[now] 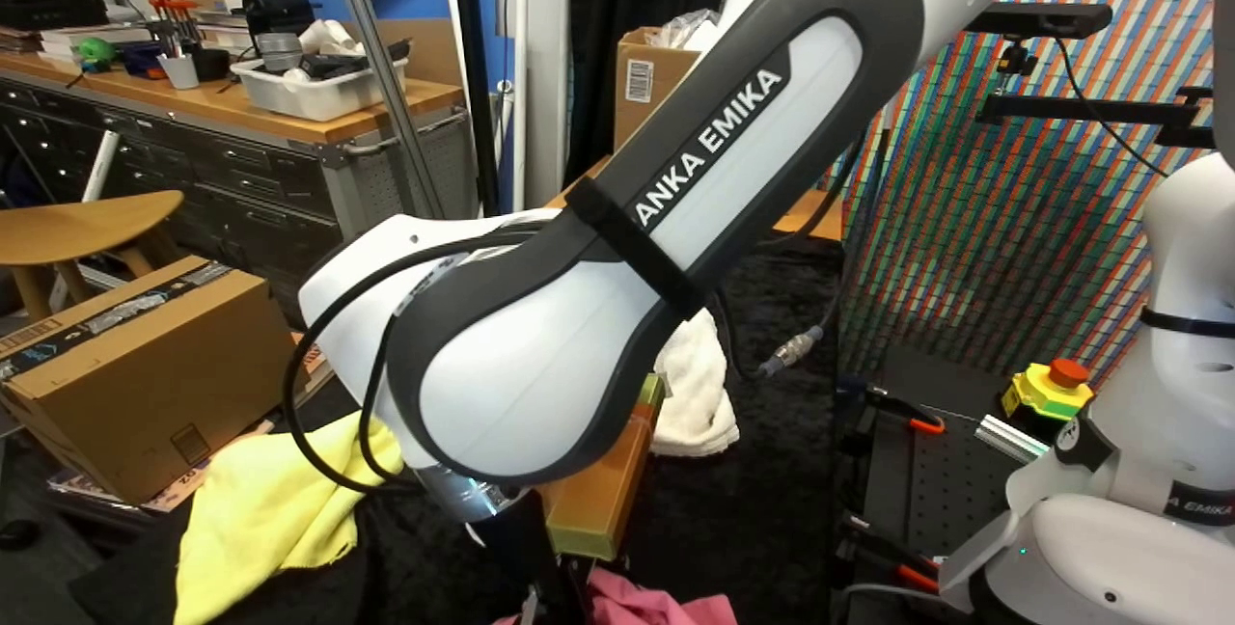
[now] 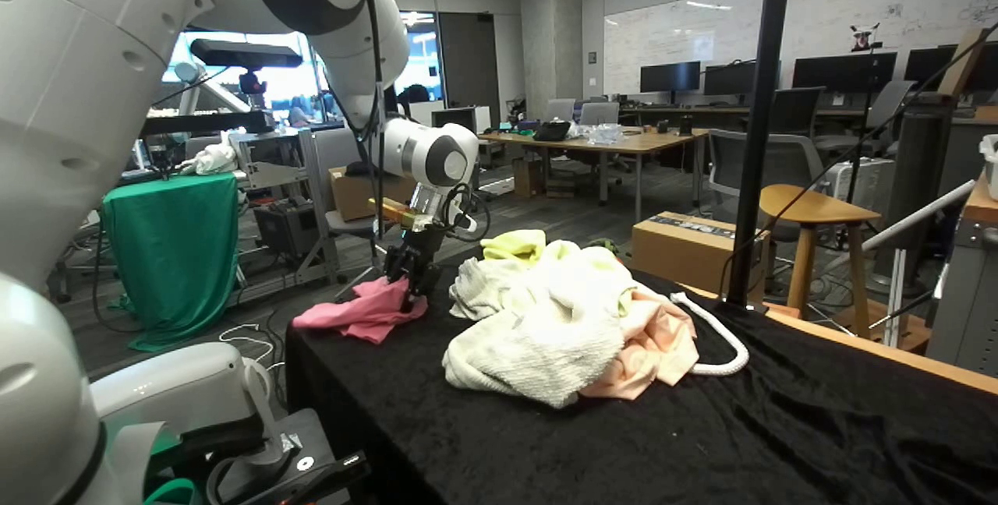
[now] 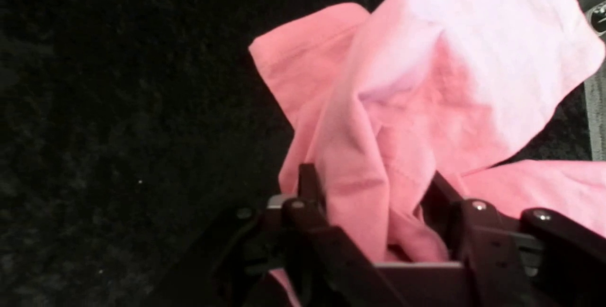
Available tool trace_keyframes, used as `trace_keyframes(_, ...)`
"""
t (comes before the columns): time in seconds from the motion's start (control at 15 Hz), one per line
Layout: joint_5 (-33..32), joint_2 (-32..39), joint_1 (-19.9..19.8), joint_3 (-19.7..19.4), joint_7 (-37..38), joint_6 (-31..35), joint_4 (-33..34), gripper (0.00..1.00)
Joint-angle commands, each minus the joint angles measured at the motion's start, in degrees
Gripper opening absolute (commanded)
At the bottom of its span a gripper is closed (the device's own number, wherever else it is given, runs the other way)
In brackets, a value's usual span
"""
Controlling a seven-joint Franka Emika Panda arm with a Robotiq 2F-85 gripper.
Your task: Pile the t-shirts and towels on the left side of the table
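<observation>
Glare partly bleaches the pink cloth in the wrist view.

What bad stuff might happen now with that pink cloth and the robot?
The pink cloth reaches close to the edge of the table, so a tug the wrong way might drop it. The gripper has folds of it between its fingers, but I can't tell how tightly, so they may slip out. The black cable looping out from the arm might snag.

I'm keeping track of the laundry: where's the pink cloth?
In an exterior view, the pink cloth lies under the gripper, left of the white towel.
</observation>
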Motion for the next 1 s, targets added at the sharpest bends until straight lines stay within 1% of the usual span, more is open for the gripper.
trace_keyframes(0.0,0.33,-1.05,-0.27,-0.04,-1.14,0.20,-0.48,0.21)
trace_keyframes(0.13,0.40,-0.97,-0.52,-0.05,-1.44,0.16,-0.32,0.06)
trace_keyframes(0.27,0.49,-1.09,-0.76,-0.04,-1.73,0.06,-0.17,0.01)
trace_keyframes(0.33,0.59,-1.26,-0.94,0.04,-2.04,-0.31,0.00,0.00)
trace_keyframes(0.4,0.65,-1.58,-1.05,0.08,-2.18,-0.54,0.02,0.00)
trace_keyframes(0.47,0.76,-1.85,-1.25,0.16,-2.63,-0.91,0.18,0.03)
trace_keyframes(0.73,1.23,-4.08,-2.00,0.01,-2.85,-1.04,0.28,0.03)
trace_keyframes(0.93,1.37,-6.43,-3.37,-0.42,-3.20,-1.38,0.91,0.04)
